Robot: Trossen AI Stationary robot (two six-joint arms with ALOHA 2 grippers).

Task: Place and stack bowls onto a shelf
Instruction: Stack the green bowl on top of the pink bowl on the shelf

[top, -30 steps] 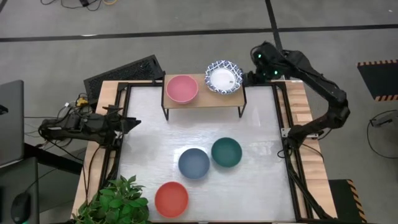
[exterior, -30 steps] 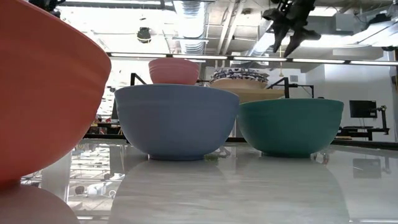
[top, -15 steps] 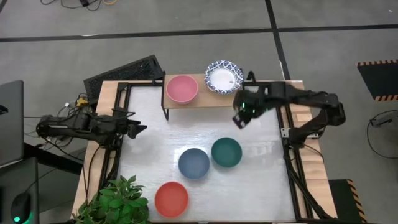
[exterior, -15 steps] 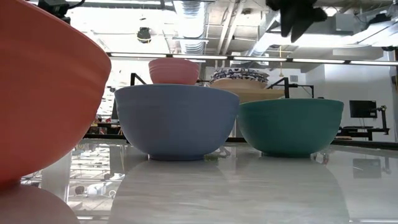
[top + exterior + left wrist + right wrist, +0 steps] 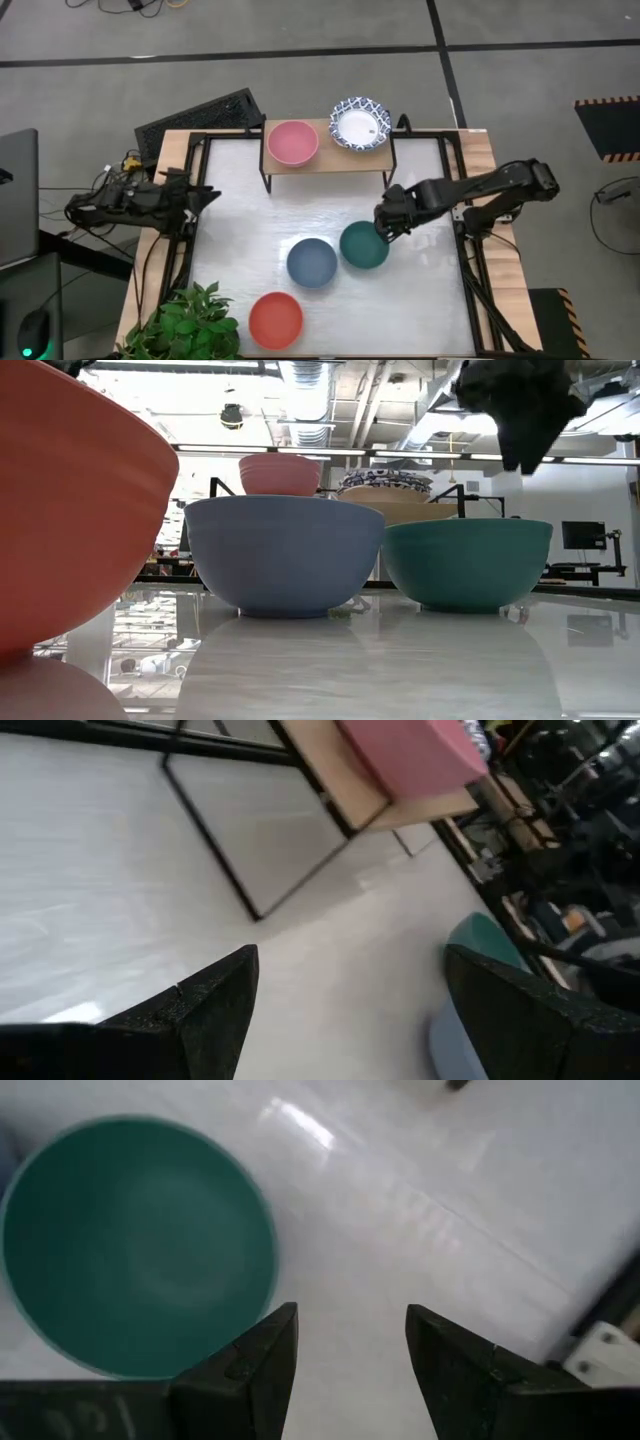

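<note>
A pink bowl and a stack of white bowls with blue-patterned rims stand on the wooden shelf at the table's far edge. The dark green bowl, blue bowl and red bowl rest on their bases on the white table. My right gripper hovers open just beyond the green bowl's right rim, its gap over bare table. In the low view it hangs above the green bowl. My left gripper waits open at the table's left edge.
A potted plant fills the near left corner beside the red bowl. A keyboard lies beyond the far left corner. Black frame rails run along the table's sides. Bare table lies between the shelf and the loose bowls.
My right gripper has swung from beside the patterned bowls at the shelf's right end toward the table's near edge and down, ending at the green bowl's right rim. No bowl has moved.
</note>
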